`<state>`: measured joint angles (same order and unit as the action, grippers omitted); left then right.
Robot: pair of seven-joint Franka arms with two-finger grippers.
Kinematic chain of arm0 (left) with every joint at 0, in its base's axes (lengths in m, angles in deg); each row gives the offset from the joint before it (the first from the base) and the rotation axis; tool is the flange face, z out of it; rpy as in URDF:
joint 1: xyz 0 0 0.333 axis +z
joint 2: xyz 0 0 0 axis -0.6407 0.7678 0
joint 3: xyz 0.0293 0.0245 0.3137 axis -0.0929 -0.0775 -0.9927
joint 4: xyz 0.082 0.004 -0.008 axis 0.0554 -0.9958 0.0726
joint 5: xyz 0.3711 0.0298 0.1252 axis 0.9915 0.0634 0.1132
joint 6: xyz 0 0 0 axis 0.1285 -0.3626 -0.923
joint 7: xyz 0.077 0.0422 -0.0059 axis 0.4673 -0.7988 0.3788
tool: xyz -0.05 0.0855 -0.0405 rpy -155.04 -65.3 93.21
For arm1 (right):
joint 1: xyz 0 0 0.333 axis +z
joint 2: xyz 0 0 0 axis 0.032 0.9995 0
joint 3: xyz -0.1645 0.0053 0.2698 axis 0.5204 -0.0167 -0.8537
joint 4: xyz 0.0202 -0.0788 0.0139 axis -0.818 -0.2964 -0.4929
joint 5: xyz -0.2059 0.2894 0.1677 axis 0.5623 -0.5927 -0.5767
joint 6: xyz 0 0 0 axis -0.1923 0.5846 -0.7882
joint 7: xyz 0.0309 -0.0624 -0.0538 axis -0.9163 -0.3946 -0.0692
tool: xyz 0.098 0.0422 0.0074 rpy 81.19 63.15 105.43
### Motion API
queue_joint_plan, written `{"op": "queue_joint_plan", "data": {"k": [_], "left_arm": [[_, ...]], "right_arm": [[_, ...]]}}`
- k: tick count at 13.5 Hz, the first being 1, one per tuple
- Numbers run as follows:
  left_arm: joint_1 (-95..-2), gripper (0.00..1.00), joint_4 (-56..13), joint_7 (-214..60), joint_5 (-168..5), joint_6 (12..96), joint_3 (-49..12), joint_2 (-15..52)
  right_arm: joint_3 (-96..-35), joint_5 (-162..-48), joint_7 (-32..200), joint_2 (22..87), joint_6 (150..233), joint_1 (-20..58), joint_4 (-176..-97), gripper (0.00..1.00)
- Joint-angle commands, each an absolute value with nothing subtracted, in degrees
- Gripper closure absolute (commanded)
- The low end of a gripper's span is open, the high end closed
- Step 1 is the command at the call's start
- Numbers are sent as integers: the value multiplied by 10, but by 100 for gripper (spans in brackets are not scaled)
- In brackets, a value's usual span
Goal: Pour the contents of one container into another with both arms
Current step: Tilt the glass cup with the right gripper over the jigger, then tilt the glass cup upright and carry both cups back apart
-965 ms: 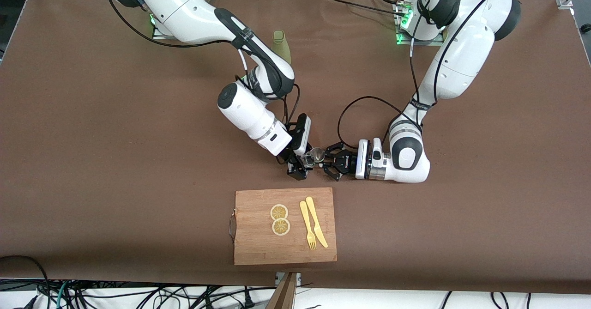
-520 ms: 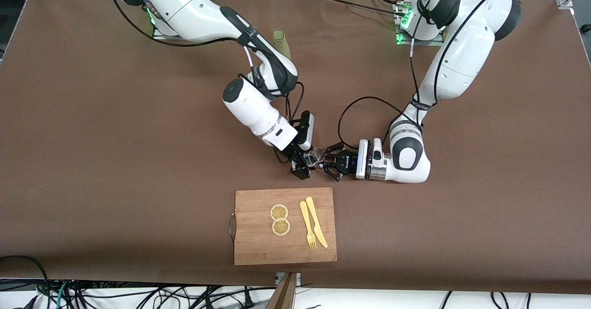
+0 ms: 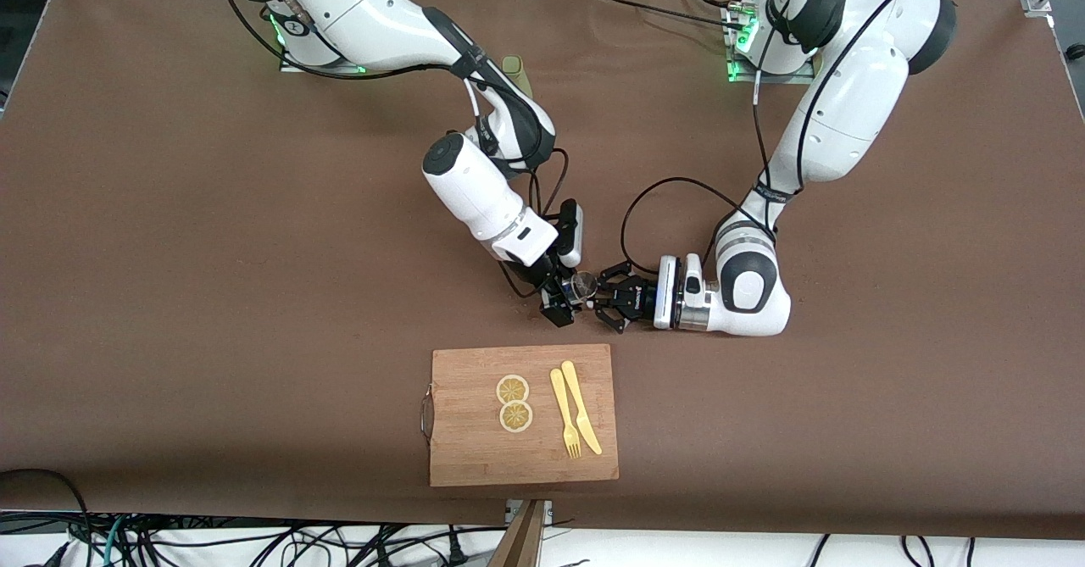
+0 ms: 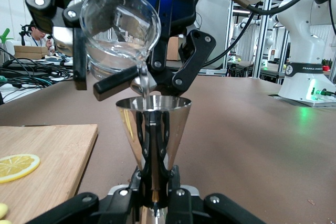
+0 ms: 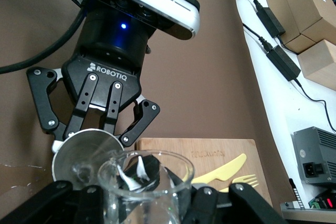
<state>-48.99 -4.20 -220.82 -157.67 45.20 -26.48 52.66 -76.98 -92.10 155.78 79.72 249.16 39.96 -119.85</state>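
A clear glass beaker (image 4: pixel 118 30) is tilted in my right gripper (image 3: pixel 563 297), which is shut on it. A thin stream of water (image 4: pixel 143 80) falls from its spout into a shiny metal cone-shaped jigger (image 4: pixel 152 124). My left gripper (image 4: pixel 153 195) is shut on the jigger's narrow waist and holds it upright just above the brown table. In the right wrist view the beaker's rim (image 5: pixel 147 174) hangs over the jigger's open mouth (image 5: pixel 84 153). Both grippers meet over the table's middle, just farther from the front camera than the cutting board; the jigger's rim (image 3: pixel 583 283) shows between them.
A wooden cutting board (image 3: pixel 475 457) lies near the front edge with two lemon slices (image 3: pixel 514 403), a yellow fork (image 3: pixel 564 419) and a yellow knife (image 3: pixel 581 406). An olive bottle (image 3: pixel 514 69) stands near the right arm's base, partly hidden by that arm. A few drops (image 5: pixel 16 177) wet the table.
The right arm's forearm and wrist have swung a little, turning the beaker slightly above the jigger. The left arm has stayed still.
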Motion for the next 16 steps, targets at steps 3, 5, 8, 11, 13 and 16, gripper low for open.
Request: {"op": "queue_joint_plan", "data": {"k": [3,5,8,11,13,16], "left_arm": [[-494,100,-36,-2237,-1593,459,-268,528],[-494,100,-36,-2237,-1593,459,-269,528],[-494,100,-36,-2237,-1593,459,-269,528],[-491,100,-36,-2244,-1593,458,-269,527],[-479,100,-37,-2255,-1592,454,-279,523],[-436,100,-45,-2290,-1590,412,-286,516]], "right_arm": [[-765,-926,1532,789,2506,402,-1212,95],[-765,-926,1468,787,2507,402,-1216,95],[-769,-927,1429,768,2528,402,-1235,97],[-770,-927,1358,753,2528,402,-1248,99],[-771,-927,1316,751,2528,398,-1247,99],[-771,-927,1243,751,2523,387,-1243,99]]}}
